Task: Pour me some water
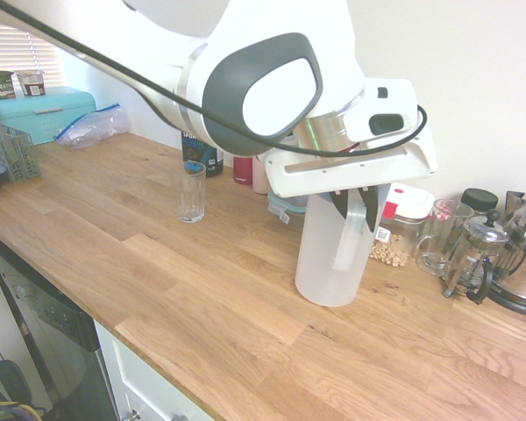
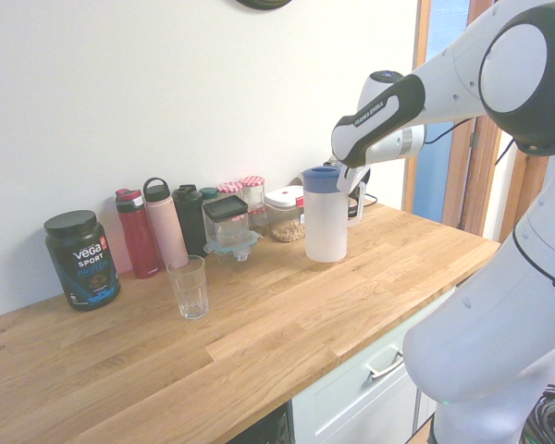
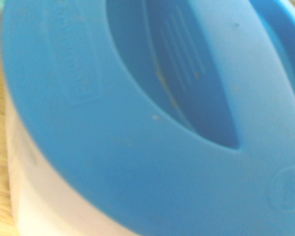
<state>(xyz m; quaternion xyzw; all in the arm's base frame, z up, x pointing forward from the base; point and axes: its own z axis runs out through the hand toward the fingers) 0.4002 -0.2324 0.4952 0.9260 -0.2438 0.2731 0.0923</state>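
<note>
Oak worktop (image 1: pixel 202 289) lies nearest us, bare at the front. On it stands the white pitcher (image 1: pixel 331 254) with its blue lid (image 2: pixel 320 178), upright. We see the gripper (image 1: pixel 358 203) at the pitcher's handle, fingers nearly closed; we judge them clamped on the handle, since that grip allows lifting and tilting. The empty glass (image 1: pixel 191 193) stands well apart along the counter, with clear worktop between. Behind, near the wall, stand bottles (image 2: pixel 166 224), a protein tub (image 2: pixel 81 258) and jars (image 2: pixel 284 214); none blocks the route.
</note>
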